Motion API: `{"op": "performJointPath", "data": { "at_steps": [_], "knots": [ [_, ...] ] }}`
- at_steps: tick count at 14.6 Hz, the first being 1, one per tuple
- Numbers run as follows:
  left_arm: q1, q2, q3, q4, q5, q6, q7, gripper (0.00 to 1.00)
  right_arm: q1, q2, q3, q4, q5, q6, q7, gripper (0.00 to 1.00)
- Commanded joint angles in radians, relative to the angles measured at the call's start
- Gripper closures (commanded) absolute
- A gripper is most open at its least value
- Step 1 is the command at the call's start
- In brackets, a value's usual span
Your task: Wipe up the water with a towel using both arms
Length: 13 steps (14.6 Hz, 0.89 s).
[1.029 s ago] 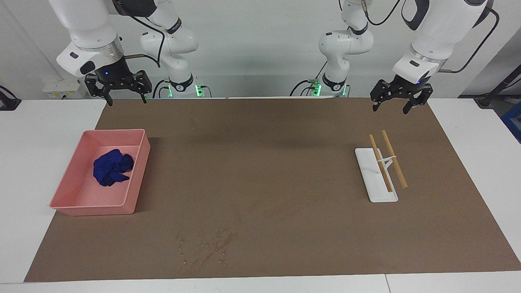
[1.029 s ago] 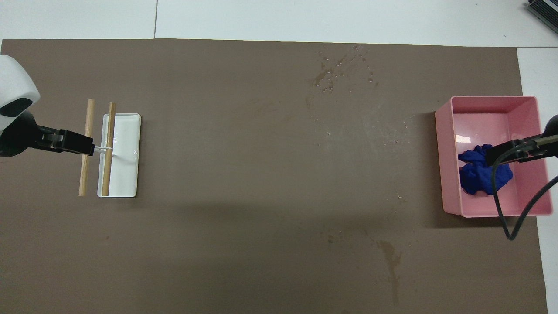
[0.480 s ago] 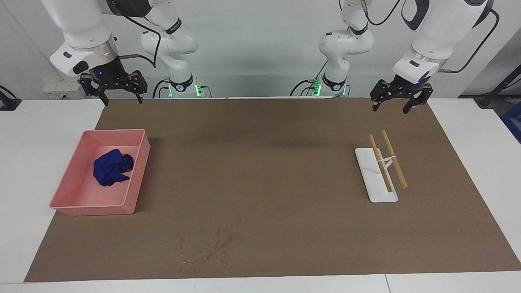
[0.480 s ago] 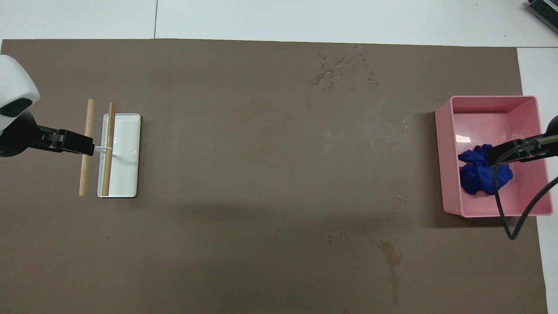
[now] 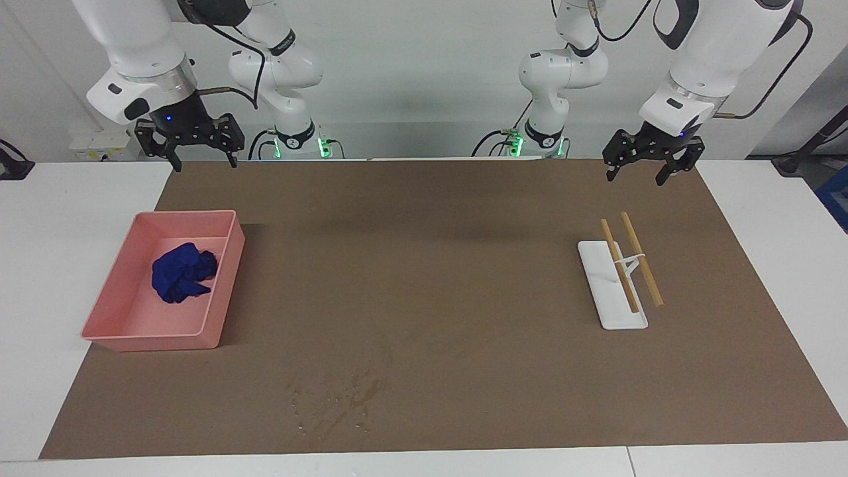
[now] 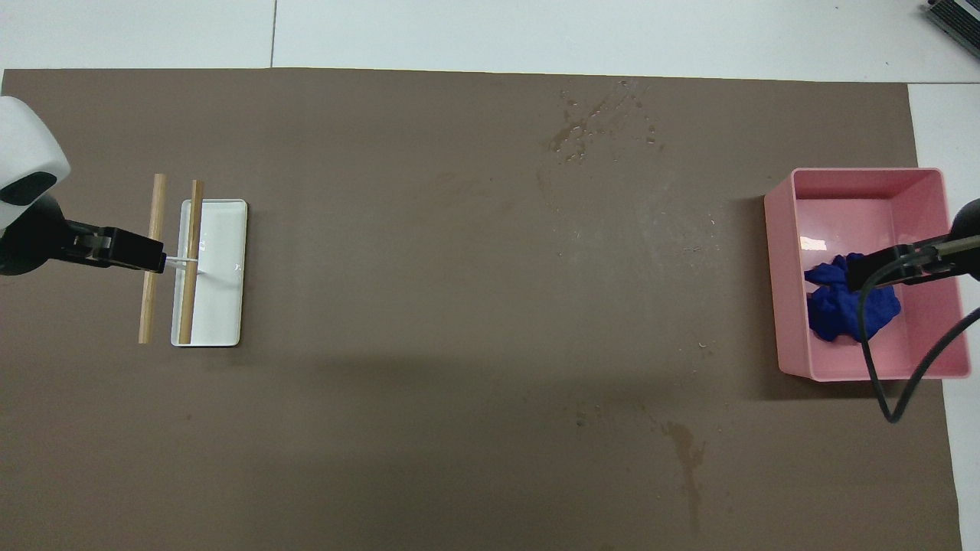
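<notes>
Towel (image 5: 183, 271), a crumpled deep-blue lump, lies inside a pink bin (image 5: 225, 278) at middle left of the facing view and middle right of the overhead view (image 6: 846, 306). Water (image 5: 338, 401) shows as shiny droplets and darker streaks on the brown mat (image 5: 430, 265) covering the bench (image 5: 40, 265), low and just left of centre in the facing view, near the top edge of the mat in the overhead view (image 6: 601, 126). A white tray (image 5: 606, 291) with two wooden sticks (image 5: 639, 258) on a small stand sits at middle right of the facing view. The right end effector (image 5: 196, 159) hangs in the air at upper left of the facing view, fingers spread wide and empty. The left end effector (image 5: 644, 171) hangs at upper right, over the mat's edge, fingers likewise spread and holding nothing
</notes>
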State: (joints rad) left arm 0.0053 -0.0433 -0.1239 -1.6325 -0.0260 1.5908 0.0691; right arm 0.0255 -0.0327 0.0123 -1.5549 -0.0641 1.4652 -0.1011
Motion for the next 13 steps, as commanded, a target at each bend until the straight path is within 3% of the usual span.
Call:
{"op": "performJointPath", "data": {
  "at_steps": [1, 13],
  "knots": [
    [0.002, -0.021, 0.004, -0.015, -0.011, -0.005, 0.014, 0.00, 0.005, -0.010, -0.006, 0.006, 0.017, -0.017, 0.026, 0.00],
    [0.002, -0.021, 0.004, -0.015, -0.011, -0.005, 0.014, 0.00, 0.004, -0.012, -0.009, -0.013, 0.046, -0.008, 0.026, 0.00]
  ]
}}
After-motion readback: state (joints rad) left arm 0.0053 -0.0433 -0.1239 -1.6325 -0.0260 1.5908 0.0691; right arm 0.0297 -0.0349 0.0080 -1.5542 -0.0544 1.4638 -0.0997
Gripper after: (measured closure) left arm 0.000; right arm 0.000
